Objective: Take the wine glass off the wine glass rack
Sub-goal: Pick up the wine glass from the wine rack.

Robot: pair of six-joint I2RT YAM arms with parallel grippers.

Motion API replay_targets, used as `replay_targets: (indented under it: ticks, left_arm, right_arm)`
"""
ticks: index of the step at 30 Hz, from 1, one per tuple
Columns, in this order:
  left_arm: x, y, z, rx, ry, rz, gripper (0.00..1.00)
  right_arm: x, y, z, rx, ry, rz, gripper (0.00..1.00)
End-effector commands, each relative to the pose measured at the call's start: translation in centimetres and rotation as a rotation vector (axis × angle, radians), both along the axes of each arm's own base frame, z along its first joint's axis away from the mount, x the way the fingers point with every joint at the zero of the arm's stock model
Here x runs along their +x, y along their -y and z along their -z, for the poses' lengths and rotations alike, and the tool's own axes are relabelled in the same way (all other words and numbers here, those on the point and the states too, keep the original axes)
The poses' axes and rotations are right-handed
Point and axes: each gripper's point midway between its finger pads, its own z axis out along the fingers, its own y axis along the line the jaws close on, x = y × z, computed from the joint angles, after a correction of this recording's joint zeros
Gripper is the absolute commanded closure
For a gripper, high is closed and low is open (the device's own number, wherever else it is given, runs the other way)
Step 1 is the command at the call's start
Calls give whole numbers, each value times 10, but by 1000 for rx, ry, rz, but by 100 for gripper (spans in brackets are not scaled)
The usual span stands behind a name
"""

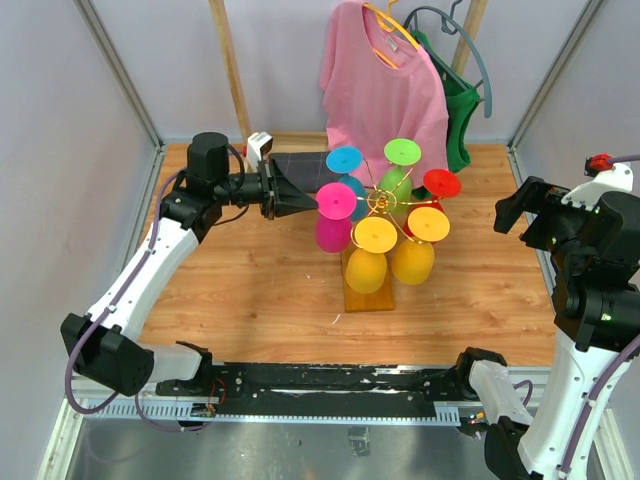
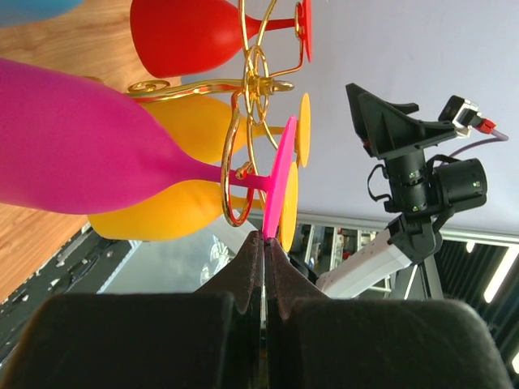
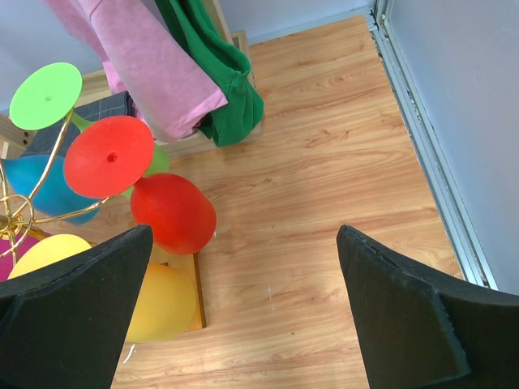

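The wine glass rack is gold wire on a wooden base block at mid-table. Several coloured glasses hang bowl-down from it. My left gripper reaches in from the left and is shut on the rim of the magenta wine glass's foot. In the left wrist view the tips pinch the thin magenta foot, its stem still sits in a gold wire loop, and the magenta bowl lies to the left. My right gripper is open and empty, well right of the rack.
Red, yellow, orange, green and blue glasses crowd the rack. A pink shirt and a green garment hang behind it. Metal frame rails run along the table's sides.
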Motion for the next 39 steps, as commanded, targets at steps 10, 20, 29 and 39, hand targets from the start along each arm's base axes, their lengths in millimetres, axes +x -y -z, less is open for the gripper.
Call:
replay_targets:
  ticks: [10, 20, 29, 39]
  left_arm:
    - [-3, -9, -16, -49, 18, 18, 100]
    - [-1, -15, -15, -54, -5, 8, 100]
    - [3, -18, -11, -59, -19, 0, 100]
    - [17, -14, -12, -69, -14, -3, 100]
  right_arm:
    - [-2, 4, 2, -13, -7, 16, 2]
    - [0, 5, 3, -12, -12, 17, 2]
    - [0, 6, 4, -14, -12, 20, 2]
    - [2, 6, 5, -17, -16, 20, 2]
